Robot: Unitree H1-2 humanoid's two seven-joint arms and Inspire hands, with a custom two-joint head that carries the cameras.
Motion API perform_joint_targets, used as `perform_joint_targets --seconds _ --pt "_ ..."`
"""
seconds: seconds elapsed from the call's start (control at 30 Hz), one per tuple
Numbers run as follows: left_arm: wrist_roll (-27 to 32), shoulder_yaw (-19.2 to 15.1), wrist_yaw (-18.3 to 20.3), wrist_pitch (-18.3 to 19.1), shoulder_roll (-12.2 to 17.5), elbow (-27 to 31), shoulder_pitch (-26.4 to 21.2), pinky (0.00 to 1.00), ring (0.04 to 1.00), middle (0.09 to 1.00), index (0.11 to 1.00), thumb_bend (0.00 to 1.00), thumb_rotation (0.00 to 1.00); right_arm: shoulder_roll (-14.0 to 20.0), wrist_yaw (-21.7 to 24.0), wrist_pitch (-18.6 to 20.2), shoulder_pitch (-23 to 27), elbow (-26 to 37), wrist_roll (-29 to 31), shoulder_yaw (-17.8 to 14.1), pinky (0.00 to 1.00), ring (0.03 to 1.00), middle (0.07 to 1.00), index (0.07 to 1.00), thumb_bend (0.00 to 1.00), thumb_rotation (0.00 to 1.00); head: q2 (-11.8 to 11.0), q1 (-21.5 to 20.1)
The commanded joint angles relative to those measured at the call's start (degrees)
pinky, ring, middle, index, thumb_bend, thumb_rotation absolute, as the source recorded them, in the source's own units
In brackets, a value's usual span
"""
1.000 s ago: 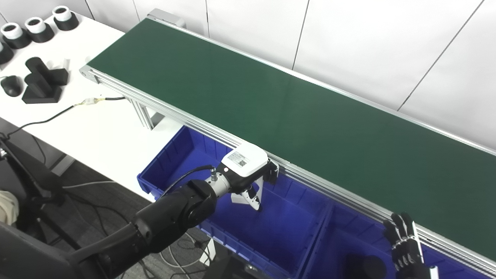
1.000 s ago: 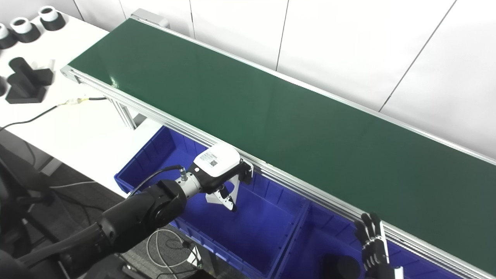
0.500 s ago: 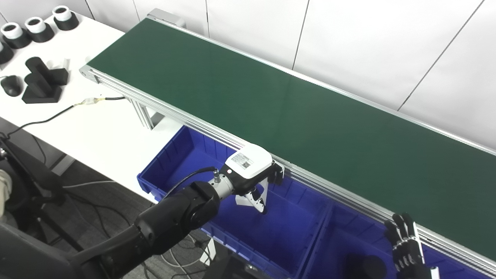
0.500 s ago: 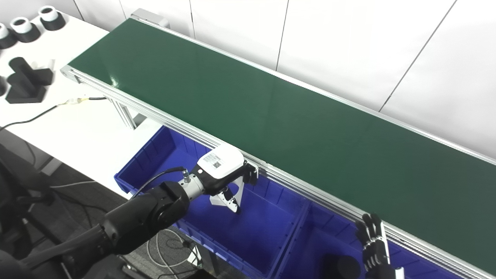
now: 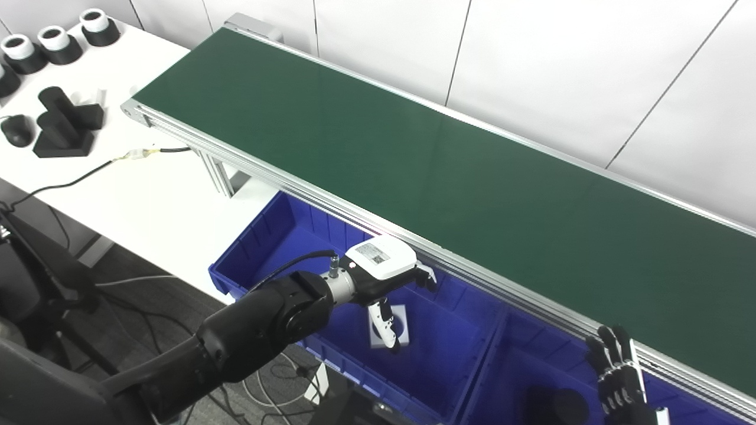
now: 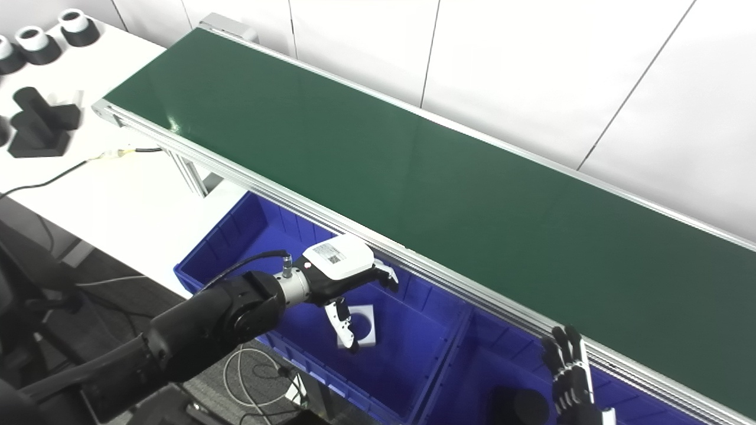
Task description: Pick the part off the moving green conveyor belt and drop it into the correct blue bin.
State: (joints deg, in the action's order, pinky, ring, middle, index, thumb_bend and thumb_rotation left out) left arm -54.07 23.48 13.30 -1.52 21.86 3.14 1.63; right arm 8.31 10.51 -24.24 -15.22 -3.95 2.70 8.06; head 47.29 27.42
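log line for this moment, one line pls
left hand: open over left blue bin | white part: in bin | right hand: idle | belt: bare

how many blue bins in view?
2. One bin sits under the left hand, holding a white part. The second bin adjoins it rightward, cut off by the frame; more may lie beyond.

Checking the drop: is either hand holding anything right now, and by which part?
Nothing held. The left hand is open over the left blue bin; the white part lies on its floor. The right hand is open too.
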Motion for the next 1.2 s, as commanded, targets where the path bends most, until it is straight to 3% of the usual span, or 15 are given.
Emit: perform_joint_targets --seconds 0.0,0.1,0.23,0.27,0.43,0.6,0.63,0.7,0.8,0.83,0.93,0.97,1.1,1.17 --pt "1.18 -0.40 -0.26 -1.14 0.89 2.18 -0.93 0.62 0.688 0.726 0.726 1.00 0.32 0.18 0.90 -2.55 0.36 1.35 0.23 -0.31 0.91 0.918 0.948 0.981 0.93 0.97 0.16 -0.73" --pt "2.33 -0.54 0.35 -1.41 0.94 3.71 -0.59 0.61 0.686 0.726 0.725 1.00 0.33 0.22 0.70 -2.61 0.32 1.34 -0.26 -0.23 0.90 0.919 0.948 0.981 0.95 0.97 0.40 -2.09" --pt "8.36 -1.86 2.10 -1.08 -0.23 9.03 0.71 0.59 0.685 0.730 0.722 1.00 0.37 0.18 0.49 -2.59 0.09 1.70 -1.05 0.00 0.91 0.923 0.947 0.976 0.96 0.97 0.87 -5.04" --pt "11.23 -2.26 2.78 -0.75 -0.91 11.08 1.19 0.59 0.683 0.728 0.720 1.00 0.37 0.05 0.36 -2.61 0.04 1.65 -1.31 0.03 0.91 0.923 0.946 0.976 0.96 0.97 1.09 -7.52" --pt "27.39 -2.91 8.25 0.92 -3.25 18.62 2.60 0.63 0.725 0.772 0.753 1.00 0.43 -1.02 -0.66 -2.61 -0.15 1.49 -3.16 0.40 0.89 0.908 0.933 0.962 0.97 0.98 1.56 -12.08" --pt "40.24 -2.83 11.51 1.99 -5.60 21.96 3.22 0.65 0.778 0.825 0.783 0.97 0.42 -2.11 -1.20 -2.66 0.22 0.66 -4.22 1.02 0.89 0.891 0.926 0.953 0.96 0.97 1.50 -15.57" --pt "42.43 -3.11 11.17 1.52 -6.37 21.87 3.68 0.66 0.786 0.832 0.785 0.97 0.42 -2.47 -1.56 -2.66 0.27 0.44 -4.82 1.22 0.89 0.889 0.925 0.952 0.96 0.97 1.28 -18.65" --pt "45.41 -3.73 10.30 -0.69 -7.25 20.84 4.51 0.67 0.806 0.851 0.797 0.96 0.45 -3.26 -2.36 -2.62 0.38 -0.03 -6.01 1.73 0.88 0.901 0.931 0.957 0.97 0.98 0.96 -22.63" --pt "48.49 -5.21 8.09 -7.58 -9.07 16.51 5.92 0.71 0.821 0.871 0.819 0.96 0.51 -4.87 -4.97 -2.63 0.68 -1.09 -8.89 2.98 0.87 0.900 0.926 0.954 0.95 0.99 -0.25 -30.03" --pt "49.03 -5.68 7.17 -10.09 -9.88 14.73 6.34 0.72 0.826 0.874 0.829 0.96 0.55 -5.22 -5.78 -2.65 0.86 -1.59 -9.54 3.44 0.87 0.901 0.926 0.952 0.95 0.99 -0.25 -30.03" --pt "50.44 -6.82 5.63 -15.33 -11.34 9.49 6.98 0.77 0.853 0.885 0.845 0.97 0.61 -6.35 -8.39 -2.68 1.73 -3.82 -10.69 5.25 0.88 0.908 0.932 0.947 0.93 0.97 -1.81 -36.71" --pt "50.85 -7.07 5.55 -16.29 -11.47 8.38 6.98 0.79 0.866 0.892 0.851 0.96 0.62 -6.57 -9.18 -2.68 1.97 -4.36 -10.98 5.80 0.88 0.909 0.934 0.945 0.93 0.97 -1.81 -36.71" --pt "49.90 -7.57 4.17 -23.88 -12.24 -1.31 5.35 0.84 0.887 0.904 0.868 0.94 0.65 -8.10 -13.30 -2.68 3.05 -6.42 -12.50 8.12 0.89 0.923 0.946 0.936 0.95 0.95 -2.69 -43.51" --pt "49.94 -7.90 3.75 -25.12 -11.95 -3.79 4.97 0.85 0.895 0.907 0.871 0.95 0.65 -8.20 -15.11 -2.68 3.15 -6.42 -13.59 9.19 0.90 0.928 0.951 0.939 0.95 0.96 -2.72 -45.23"
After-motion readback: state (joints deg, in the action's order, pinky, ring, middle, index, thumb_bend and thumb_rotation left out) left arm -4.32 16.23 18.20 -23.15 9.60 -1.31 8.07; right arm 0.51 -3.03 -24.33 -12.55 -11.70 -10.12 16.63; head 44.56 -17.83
